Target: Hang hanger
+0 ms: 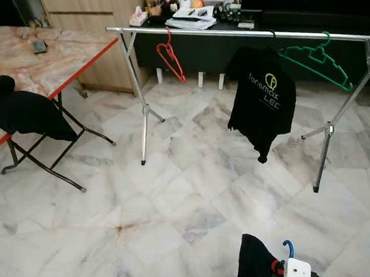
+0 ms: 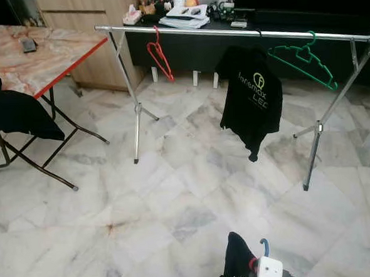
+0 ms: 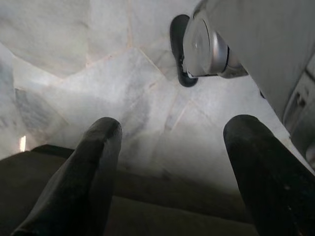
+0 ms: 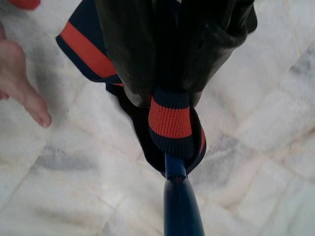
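The right gripper (image 4: 170, 93) was pressed together, pinching a blue hanger (image 4: 180, 206) with a dark garment (image 4: 170, 120) on it. The garment had a navy collar with an orange stripe, and the collar wrapped around the neck of the hanger, right between the black fingers (image 4: 133, 54). In the head views this garment (image 1: 254, 260) hung low and close to the robot, over the marble floor (image 1: 176, 202), with the blue hook (image 1: 289, 247) poking up beside it. A person's hand was near the garment.

The left gripper (image 3: 170, 162) pointed down at the floor. Its two black fingers (image 3: 93, 172) were spread wide apart and held nothing.

Farther away stood a long silver clothes rail (image 1: 241, 33) on thin metal legs. A red hanger (image 1: 170, 58) hung near its left end. A black T-shirt (image 1: 261, 96) with yellow and white print hung near the middle. A green hanger (image 1: 318, 61) hung near the right end, tilted.

On the left stood a folding table (image 1: 48, 59) with a marble-look top and a red edge. A phone (image 1: 39, 45) lay on it, and black clothing (image 1: 20, 111) hung over its near edge. Behind the rail was a dark cabinet (image 1: 186, 53) with small things on top.
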Robot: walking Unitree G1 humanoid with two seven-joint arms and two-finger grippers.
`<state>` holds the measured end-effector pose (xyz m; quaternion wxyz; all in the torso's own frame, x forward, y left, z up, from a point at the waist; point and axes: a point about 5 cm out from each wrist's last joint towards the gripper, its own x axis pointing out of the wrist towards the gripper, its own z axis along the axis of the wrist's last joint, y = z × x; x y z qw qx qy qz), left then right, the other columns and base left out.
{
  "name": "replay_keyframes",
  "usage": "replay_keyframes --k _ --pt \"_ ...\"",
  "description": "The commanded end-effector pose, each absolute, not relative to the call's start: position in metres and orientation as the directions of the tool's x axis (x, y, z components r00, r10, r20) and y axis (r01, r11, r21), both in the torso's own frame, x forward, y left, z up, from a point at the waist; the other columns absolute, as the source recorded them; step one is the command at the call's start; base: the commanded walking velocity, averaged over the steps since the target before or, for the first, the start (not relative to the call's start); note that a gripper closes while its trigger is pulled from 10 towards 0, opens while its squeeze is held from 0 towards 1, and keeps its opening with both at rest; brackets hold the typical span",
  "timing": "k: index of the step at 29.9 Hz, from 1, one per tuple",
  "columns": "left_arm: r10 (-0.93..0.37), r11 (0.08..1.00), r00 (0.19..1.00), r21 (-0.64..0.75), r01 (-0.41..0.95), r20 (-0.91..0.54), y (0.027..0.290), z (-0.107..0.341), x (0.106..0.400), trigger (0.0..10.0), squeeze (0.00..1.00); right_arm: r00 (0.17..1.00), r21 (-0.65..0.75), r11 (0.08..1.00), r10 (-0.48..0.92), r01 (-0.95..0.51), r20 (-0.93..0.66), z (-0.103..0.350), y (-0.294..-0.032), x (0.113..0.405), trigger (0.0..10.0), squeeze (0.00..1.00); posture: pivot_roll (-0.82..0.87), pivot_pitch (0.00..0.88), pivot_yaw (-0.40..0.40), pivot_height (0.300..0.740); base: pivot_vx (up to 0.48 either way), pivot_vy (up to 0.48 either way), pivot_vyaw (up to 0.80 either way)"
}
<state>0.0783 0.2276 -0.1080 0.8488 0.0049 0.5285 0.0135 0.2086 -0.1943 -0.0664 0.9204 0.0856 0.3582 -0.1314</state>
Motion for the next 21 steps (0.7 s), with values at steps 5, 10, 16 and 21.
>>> replay_keyframes --k 5,10,16,21 --pt "0.043 0.999 0.439 0.027 -0.042 -0.898 0.231 -0.108 0.073 10.0 0.0 0.75 0.072 0.944 -0.209 0.323 -0.627 -0.057 -0.2 0.219 10.0 0.0 -0.05 0.114 0.023 0.74 0.0 0.0 0.0" --pt "0.047 0.998 0.47 0.021 -0.06 -0.882 0.231 -0.107 0.075 10.0 0.0 0.804 0.058 0.944 -0.242 0.323 -0.543 -0.04 -0.213 0.24 10.0 0.0 -0.05 0.11 0.021 0.74 0.0 0.0 0.0" --pt "0.047 0.998 0.503 0.018 -0.061 -0.863 0.23 -0.105 0.078 10.0 0.0 0.868 0.03 0.962 -0.231 0.271 -0.44 -0.017 -0.219 0.265 10.0 0.0 -0.05 0.103 0.021 0.74 0.0 0.0 0.0" --pt "0.041 0.998 0.528 0.015 -0.055 -0.848 0.23 -0.104 0.08 10.0 0.0 0.903 -0.005 0.978 -0.192 0.206 -0.384 -0.003 -0.219 0.28 10.0 0.0 -0.05 0.1 0.018 0.74 0.0 0.0 0.0"
